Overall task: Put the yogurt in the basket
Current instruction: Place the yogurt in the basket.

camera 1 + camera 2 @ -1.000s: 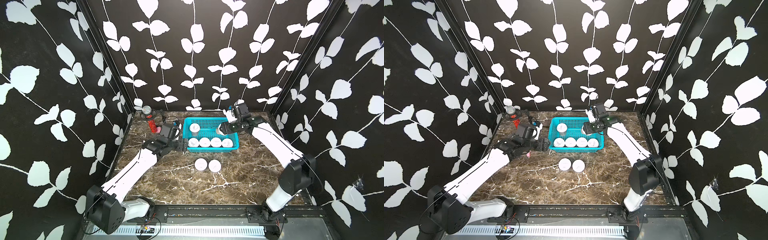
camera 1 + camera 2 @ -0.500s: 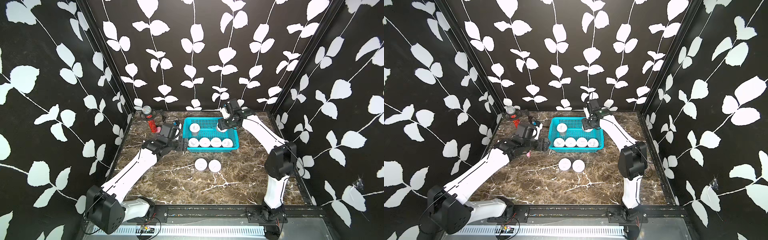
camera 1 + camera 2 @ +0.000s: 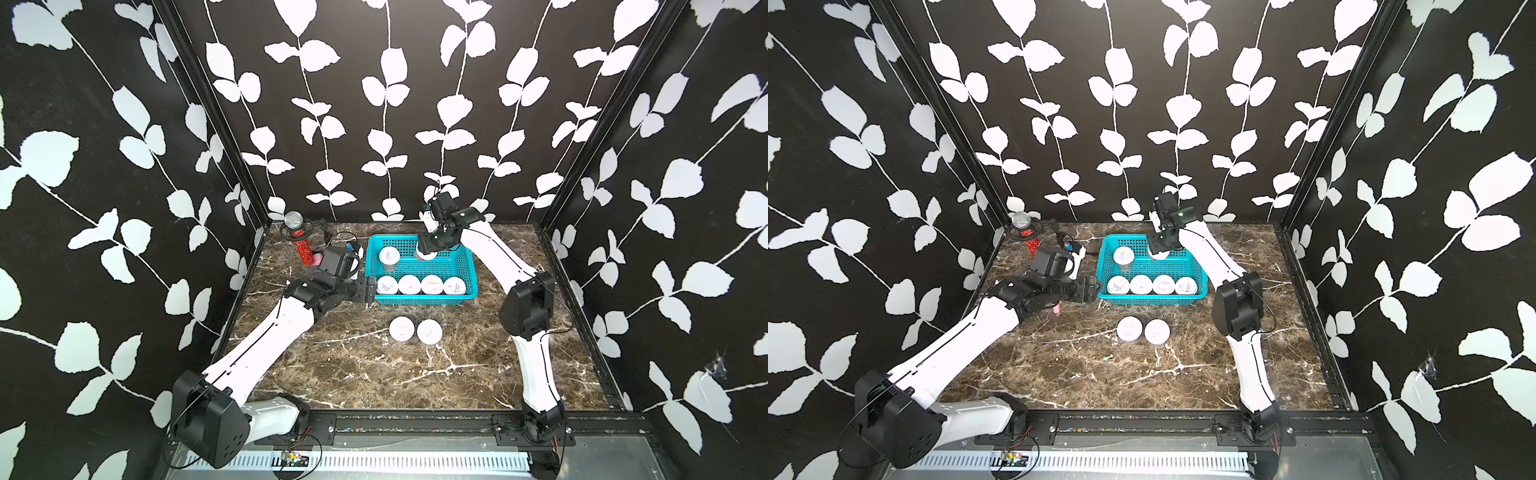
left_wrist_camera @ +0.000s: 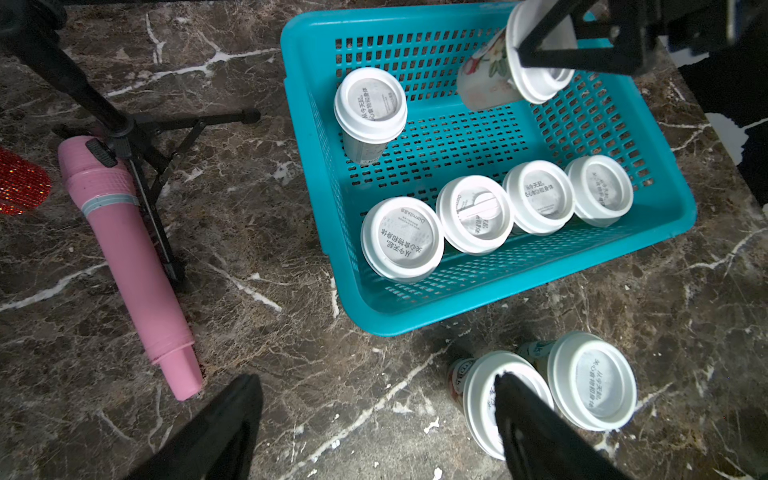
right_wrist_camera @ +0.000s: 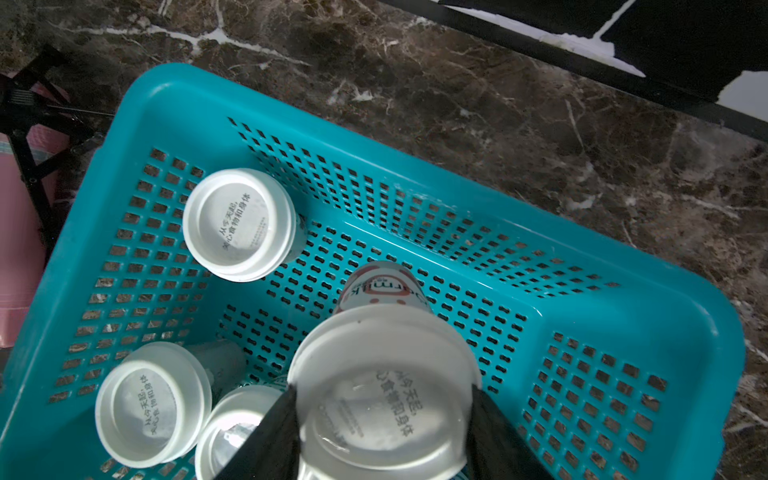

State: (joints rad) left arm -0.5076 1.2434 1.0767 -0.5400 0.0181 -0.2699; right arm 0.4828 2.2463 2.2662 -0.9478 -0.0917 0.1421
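Since a second ago your right gripper (image 3: 430, 249) has carried the eighth cup (image 4: 486, 87) toward 9 o'clock, elbow folding inward. Your left gripper (image 3: 369, 291): jaws spread, empty, at the basket's (image 3: 422, 297) 8 o'clock. Five yogurt cups (image 3: 409, 285) stand inside; two more cups (image 3: 402, 329) wait on the table (image 3: 374, 374) at 6 o'clock. Right gripper: clamped on that eighth cup, tilted above bare basket floor, 3 o'clock of the lone far-row cup (image 3: 389, 255).

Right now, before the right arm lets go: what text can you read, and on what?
"从今天起,关心食物和身体": lid of the lone yogurt in the basket; other lids match.
"Oarmilk": lid of the end-of-row yogurt.
"…rmilk", partly hidden: side of the held yogurt, between the right fingers.
Finer lid print: too small.
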